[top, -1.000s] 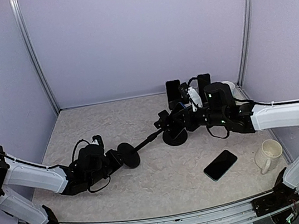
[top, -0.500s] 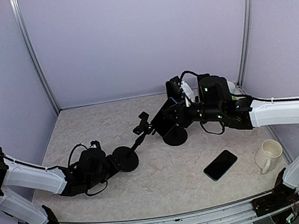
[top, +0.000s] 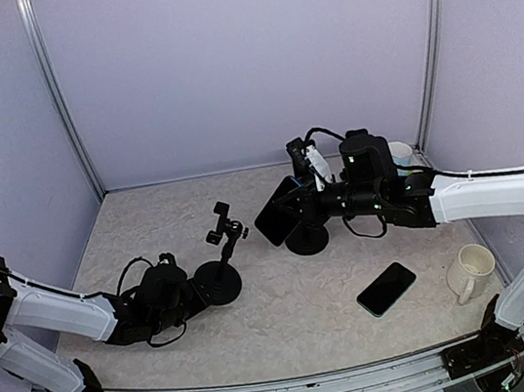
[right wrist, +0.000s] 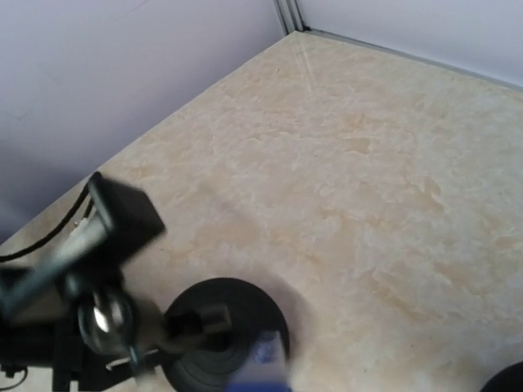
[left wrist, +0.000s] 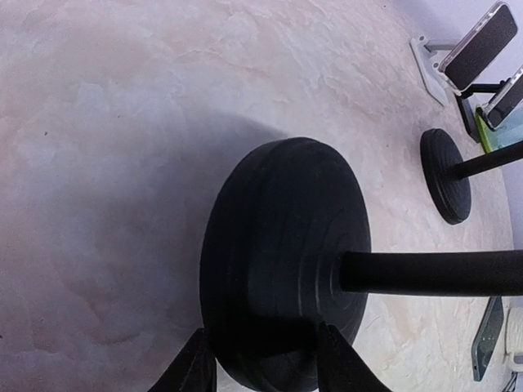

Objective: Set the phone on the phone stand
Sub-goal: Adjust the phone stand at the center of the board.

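The black phone stand (top: 223, 279) is upright left of centre, its clamp (top: 220, 214) at the top of the pole. My left gripper (top: 197, 289) lies low on the table at the stand's round base (left wrist: 286, 253), its jaws open on either side of the base's near rim. The phone (top: 386, 288), dark with a teal edge, lies flat at the front right, far from both grippers. My right gripper (top: 268, 225) hovers right of the clamp, shut. A blurred blue shape (right wrist: 261, 363) at the bottom edge of the right wrist view is too unclear to name.
A second black stand's base (top: 306, 239) sits under my right gripper. A cream mug (top: 471, 270) stands at the front right and a white cup (top: 399, 151) at the back right. Phones on white holders (left wrist: 480, 34) line the back. Walls enclose three sides.
The stand has swung from lying on its side to upright. My left jaws have opened around its base. My right gripper has risen and shifted left, staying shut.
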Controlling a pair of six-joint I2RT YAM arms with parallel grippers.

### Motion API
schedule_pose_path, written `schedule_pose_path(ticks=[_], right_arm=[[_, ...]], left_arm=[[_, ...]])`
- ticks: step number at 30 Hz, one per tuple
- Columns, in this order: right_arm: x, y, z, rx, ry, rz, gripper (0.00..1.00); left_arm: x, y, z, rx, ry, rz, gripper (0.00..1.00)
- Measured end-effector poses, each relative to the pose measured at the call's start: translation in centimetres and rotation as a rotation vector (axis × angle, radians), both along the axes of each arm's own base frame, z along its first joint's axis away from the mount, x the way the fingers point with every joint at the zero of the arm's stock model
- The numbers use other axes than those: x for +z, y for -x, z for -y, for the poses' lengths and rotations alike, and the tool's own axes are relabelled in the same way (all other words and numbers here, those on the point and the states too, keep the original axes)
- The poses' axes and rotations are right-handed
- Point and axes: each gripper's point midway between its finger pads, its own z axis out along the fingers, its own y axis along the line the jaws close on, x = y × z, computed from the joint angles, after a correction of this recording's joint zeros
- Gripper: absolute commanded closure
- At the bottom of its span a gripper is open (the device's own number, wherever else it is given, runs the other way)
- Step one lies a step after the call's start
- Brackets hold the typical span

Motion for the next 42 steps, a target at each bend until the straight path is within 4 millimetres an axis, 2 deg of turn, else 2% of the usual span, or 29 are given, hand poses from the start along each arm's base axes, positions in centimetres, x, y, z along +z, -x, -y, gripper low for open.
schedule_pose_path(ticks=[8, 16, 20, 25, 30, 35, 39, 42], right_arm=[[0.9, 0.4, -1.4, 0.032, -0.012, 0.010, 1.00], [0.6, 0.6, -1.7, 0.040, -0.007, 0.006, 1.00], [0.6, 0.6, -1.7, 0.040, -0.006, 0.006, 1.00], [0.5, 0.6, -1.6, 0.040, 0.000, 0.005, 1.00], [0.1, 0.9, -1.4, 0.047, 0.022, 0.001, 1.00], [0.1, 1.5, -0.8, 0.061, 0.045, 0.011, 1.00], [0.4, 2.3, 0.0, 0.070, 0.063, 0.023, 1.00], [0.8, 2.7, 0.4, 0.079, 0.070, 0.039, 1.00]], left_arm=[[-2.1, 1.0, -1.2, 0.003, -0.063, -0.054, 0.54], [-2.3, 1.1, -1.3, 0.003, -0.066, -0.058, 0.53], [-2.2, 1.1, -1.3, 0.002, -0.065, -0.056, 0.47], [-2.1, 1.0, -1.2, -0.001, -0.061, -0.051, 0.45], [-1.9, 1.1, -1.2, -0.011, -0.051, -0.034, 0.30], [-0.5, 1.7, -1.3, -0.049, -0.042, 0.016, 0.15], [2.4, 2.0, -0.5, -0.114, -0.043, 0.109, 0.06], [4.8, 2.6, 0.0, -0.183, -0.080, 0.203, 0.03]])
